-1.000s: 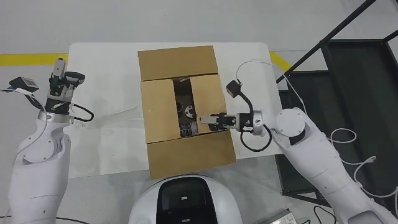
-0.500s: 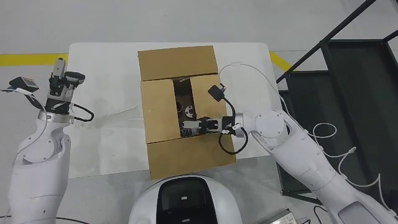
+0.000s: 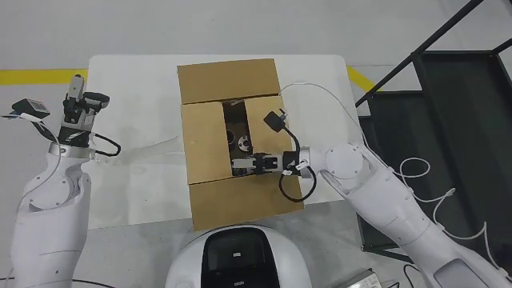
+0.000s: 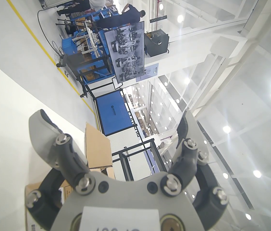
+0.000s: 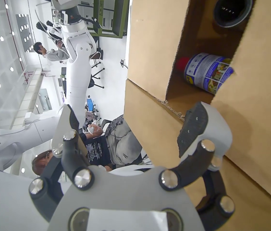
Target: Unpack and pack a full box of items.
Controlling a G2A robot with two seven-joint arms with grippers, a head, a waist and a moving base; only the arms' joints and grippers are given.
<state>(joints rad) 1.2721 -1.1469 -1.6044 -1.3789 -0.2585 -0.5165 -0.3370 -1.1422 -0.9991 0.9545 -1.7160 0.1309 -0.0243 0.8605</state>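
Note:
A brown cardboard box (image 3: 228, 88) stands mid-table with its flaps partly folded out, leaving a narrow gap (image 3: 238, 128) in the top. Through that gap the right wrist view shows a can (image 5: 205, 72) with a blue label and red cap lying on its side, and a dark round container (image 5: 232, 7) beyond it. My right gripper (image 3: 242, 163) (image 5: 130, 121) hangs open at the near end of the gap, holding nothing. My left gripper (image 3: 76, 88) (image 4: 113, 126) is open and raised off the table's left edge, far from the box (image 4: 97, 145).
The white table (image 3: 136, 112) has bare surface left of the box and a narrower strip to its right (image 3: 320, 88). A black metal rack (image 3: 448, 88) stands beyond the table's right side. A cable (image 3: 320, 92) loops from the right arm.
My right gripper has travelled leftwards from the box's right flap to the near end of the gap. The left arm has stayed still.

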